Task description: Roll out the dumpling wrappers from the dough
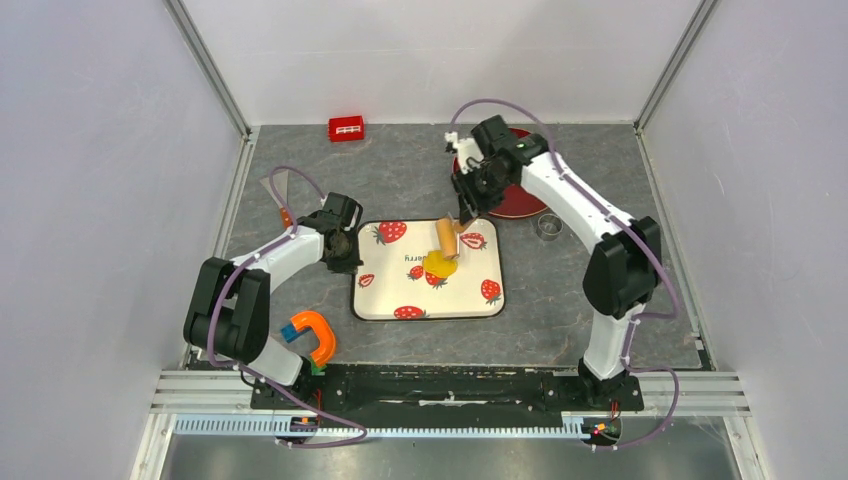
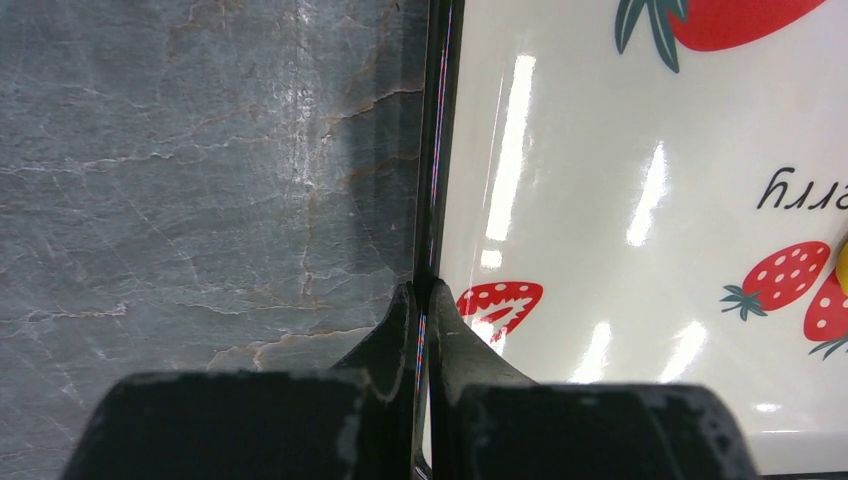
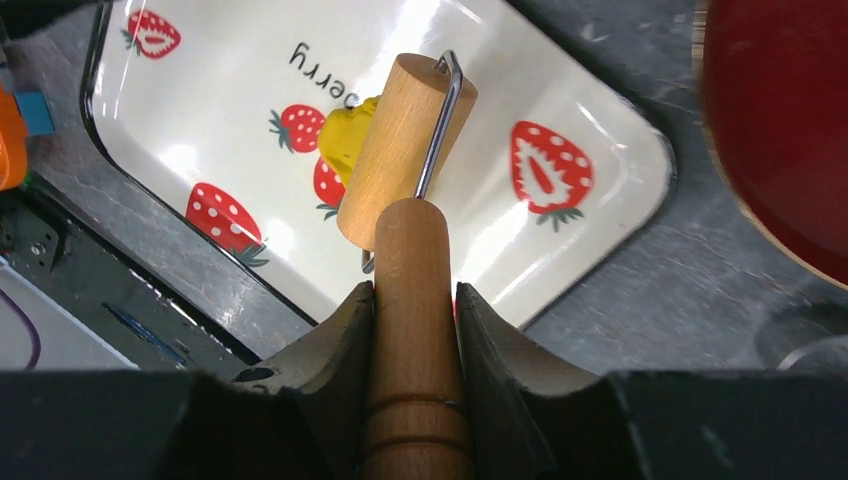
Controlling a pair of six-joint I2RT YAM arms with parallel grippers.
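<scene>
Right gripper [image 3: 413, 300]: jaws clamped on the wooden handle of the roller [image 3: 400, 150], one finger on each side, handle running straight out between them. The roller's tan drum sits tilted across the strawberry tray [image 3: 220, 110], with its wire bracket along the right side in my right wrist view. The dough [image 3: 345, 135] is a small bright-yellow lump on the tray, touching the drum's left side and partly hidden beneath it, lying among the printed strawberries near the lettering. From above, the dough [image 1: 441, 265] shows at the near end of the roller [image 1: 447, 238], roughly mid-tray and toward the far half. How flat the dough is I cannot tell. Left gripper [image 2: 422, 300]: fingers drawn nearly together, pinching the dark left rim of the tray [image 2: 560, 200], one finger over the grey stone table [image 2: 200, 180], the other over the glossy white tray surface. A sliver of yellow shows at the right edge of that view. On the table beyond the tray, a red plate [image 1: 520, 205] lies under my right arm, with a small metal ring [image 1: 547, 225] just beside it. A red block [image 1: 346, 128] sits at the far edge, and an orange curved tool [image 1: 315, 335] lies near my left base.
</scene>
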